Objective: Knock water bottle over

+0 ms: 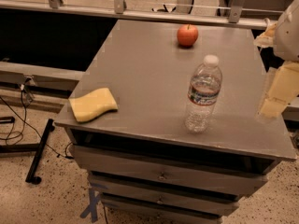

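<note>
The water bottle [203, 94] stands upright near the front right of the grey cabinet top [149, 73]. It is clear ribbed plastic with a white cap and a red, white and blue label band. My gripper [276, 97] hangs at the right edge of the view, to the right of the bottle and apart from it, over the cabinet's right edge. Its pale yellowish finger points down.
A red apple [187, 35] sits at the back of the top, behind the bottle. A yellow sponge [93, 104] lies at the front left corner. Drawers [163, 174] are below. A railing [140, 13] runs behind. Cables and a black stand [39, 148] lie on the floor at left.
</note>
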Available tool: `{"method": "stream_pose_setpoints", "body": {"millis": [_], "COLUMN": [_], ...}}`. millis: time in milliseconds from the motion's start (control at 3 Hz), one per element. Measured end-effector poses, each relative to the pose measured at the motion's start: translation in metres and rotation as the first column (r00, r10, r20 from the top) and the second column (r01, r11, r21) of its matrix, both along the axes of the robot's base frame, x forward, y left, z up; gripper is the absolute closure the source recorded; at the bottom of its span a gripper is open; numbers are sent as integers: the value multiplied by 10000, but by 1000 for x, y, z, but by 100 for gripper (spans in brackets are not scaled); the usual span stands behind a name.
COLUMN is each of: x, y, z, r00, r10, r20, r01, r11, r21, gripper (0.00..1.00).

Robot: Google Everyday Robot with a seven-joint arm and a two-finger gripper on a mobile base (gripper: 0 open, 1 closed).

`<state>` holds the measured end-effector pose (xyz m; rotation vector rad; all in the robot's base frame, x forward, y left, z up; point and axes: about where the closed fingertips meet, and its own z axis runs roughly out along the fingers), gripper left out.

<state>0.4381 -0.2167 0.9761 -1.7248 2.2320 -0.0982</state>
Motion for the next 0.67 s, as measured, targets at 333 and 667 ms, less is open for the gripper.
{"method": "stream_pose_setpoints", "body": {"millis": [333, 667], "x": [0, 0], "y": [0, 1], "z": [0, -2], "r00": [10000, 9999], "r10": [0, -117], "r20": [0, 47], "r01": [0, 116], "r11": [10000, 9995], "r21": [0, 303], "gripper": [0, 0]}}
